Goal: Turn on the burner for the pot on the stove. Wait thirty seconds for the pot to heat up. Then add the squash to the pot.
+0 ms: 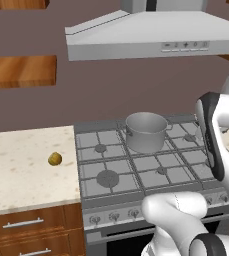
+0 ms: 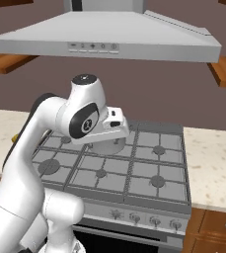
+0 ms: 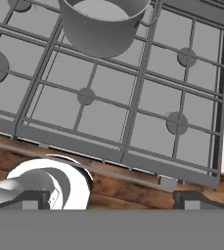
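The grey metal pot (image 1: 146, 131) stands on a back middle burner of the stove (image 1: 136, 172), and nothing shows inside it. In the hand view the pot (image 3: 101, 24) is at the top, and the stove's grates (image 3: 108, 112) spread below it. My gripper (image 3: 116, 199) hovers above the stove's front edge, open, with its two dark fingertips (image 3: 33, 199) far apart and nothing between them. The squash (image 1: 55, 159), small and yellow-olive, lies on the pale counter left of the stove, far from the gripper. In the right base view my hand hides most of the pot (image 2: 107, 146).
A row of knobs (image 1: 113, 216) runs along the stove's front panel (image 2: 144, 217). A grey range hood (image 1: 146, 32) hangs above the stove. Pale counters (image 1: 26, 170) flank the stove on both sides, with wooden drawers below. Wooden shelves (image 1: 18, 70) are on the wall.
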Motion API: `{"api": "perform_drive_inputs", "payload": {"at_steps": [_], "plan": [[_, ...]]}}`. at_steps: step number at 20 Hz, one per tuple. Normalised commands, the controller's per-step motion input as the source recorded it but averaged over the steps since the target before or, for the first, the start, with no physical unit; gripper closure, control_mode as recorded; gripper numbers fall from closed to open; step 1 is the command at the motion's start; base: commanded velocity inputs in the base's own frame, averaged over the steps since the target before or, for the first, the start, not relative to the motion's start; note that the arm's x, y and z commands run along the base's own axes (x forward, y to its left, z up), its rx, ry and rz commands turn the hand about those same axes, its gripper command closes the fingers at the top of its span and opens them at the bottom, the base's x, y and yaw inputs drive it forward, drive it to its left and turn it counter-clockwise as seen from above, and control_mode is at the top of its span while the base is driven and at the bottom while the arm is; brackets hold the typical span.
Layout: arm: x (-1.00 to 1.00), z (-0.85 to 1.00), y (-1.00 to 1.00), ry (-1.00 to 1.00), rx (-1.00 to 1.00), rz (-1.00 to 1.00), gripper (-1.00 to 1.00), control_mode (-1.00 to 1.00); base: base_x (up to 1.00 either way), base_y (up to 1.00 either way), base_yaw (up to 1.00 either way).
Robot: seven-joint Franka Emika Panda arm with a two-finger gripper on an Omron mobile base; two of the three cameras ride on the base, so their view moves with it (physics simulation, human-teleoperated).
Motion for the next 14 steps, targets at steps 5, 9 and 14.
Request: {"api": "perform_drive_inputs", "payload": {"at_steps": [5,9,14], "plan": [[0.00,0.00,0.00,0.00,0.00,0.00,-1.00,-1.00,0.00,0.00,0.00],[0.00,0.00,0.00,0.00,0.00,0.00,-1.00,-1.00,0.00,0.00,0.00],[0.00,0.00,0.00,0.00,0.00,0.00,-1.00,-1.00,0.00,0.00,0.00]]}}
